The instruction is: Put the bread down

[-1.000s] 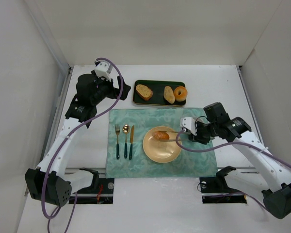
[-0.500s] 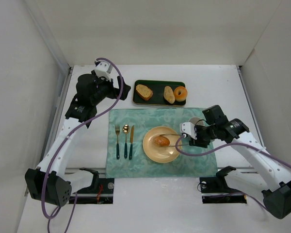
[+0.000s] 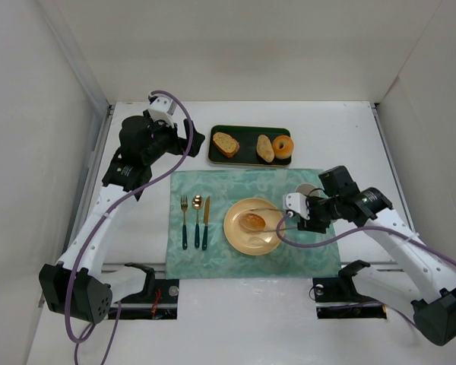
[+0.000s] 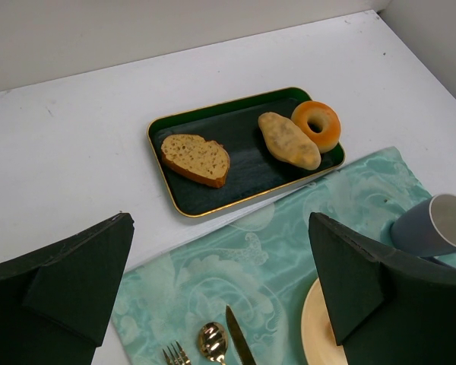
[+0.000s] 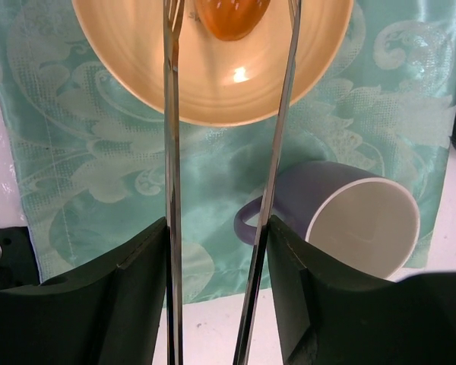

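Observation:
The bread, a small glossy orange-brown bun (image 3: 252, 221), lies on the yellow plate (image 3: 243, 242) on the green placemat. In the right wrist view the bun (image 5: 232, 15) sits at the top edge, between the spread tips of metal tongs (image 5: 171, 152). My right gripper (image 3: 290, 216) is just right of the plate and holds the tongs (image 3: 272, 215); its fingers (image 5: 148, 251) press the two tong arms from outside. I cannot tell whether the tong tips touch the bun. My left gripper (image 3: 191, 141) is open and empty, raised left of the tray; it also shows in the left wrist view (image 4: 220, 228).
A dark green tray (image 3: 243, 158) at the back holds a bread slice (image 3: 226, 144), a pale oval roll (image 3: 265, 148) and a donut (image 3: 283, 146). A purple mug (image 3: 306, 190) stands under my right wrist. Fork, spoon and knife (image 3: 195, 220) lie left of the plate.
My right gripper moved the bun slightly nearer the plate's middle. The tong arms now stand wider apart around the bun. The left arm has not moved.

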`<state>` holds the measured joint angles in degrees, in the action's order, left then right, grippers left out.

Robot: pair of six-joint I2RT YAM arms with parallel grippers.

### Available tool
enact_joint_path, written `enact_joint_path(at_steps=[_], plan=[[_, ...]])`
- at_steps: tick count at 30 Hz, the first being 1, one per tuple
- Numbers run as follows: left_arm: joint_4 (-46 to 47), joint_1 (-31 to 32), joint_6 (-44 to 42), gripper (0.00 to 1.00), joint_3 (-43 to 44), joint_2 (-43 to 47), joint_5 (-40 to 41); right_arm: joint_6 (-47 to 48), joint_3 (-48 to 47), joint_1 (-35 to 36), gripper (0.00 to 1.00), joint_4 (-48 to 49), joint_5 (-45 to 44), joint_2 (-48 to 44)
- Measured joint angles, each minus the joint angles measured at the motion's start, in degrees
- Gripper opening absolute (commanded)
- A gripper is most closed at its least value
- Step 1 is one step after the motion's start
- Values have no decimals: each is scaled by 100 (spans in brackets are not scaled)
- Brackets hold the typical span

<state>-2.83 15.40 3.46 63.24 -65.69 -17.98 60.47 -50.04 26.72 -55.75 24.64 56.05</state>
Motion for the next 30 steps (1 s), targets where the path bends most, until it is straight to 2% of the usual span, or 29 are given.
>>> enact_joint_path(at_steps=[10,19,22,24,30], plan=[[0,0,0,100,2,0,-2,-378,-719,-234,55,7,221,-240],[0,0,0,100,2,2,-2,-1853,-866,-1147,55,1403,61,-310],[0,0,0,100,2,4,-2,-2479,-800,-1709,55,2105,-68,-284],[0,0,0,100,2,11,0,-2791,-793,-2339,55,2503,-153,-131],[2,0,0,100,0,83,-4,-3373,-796,-3971,55,3353,-197,874]])
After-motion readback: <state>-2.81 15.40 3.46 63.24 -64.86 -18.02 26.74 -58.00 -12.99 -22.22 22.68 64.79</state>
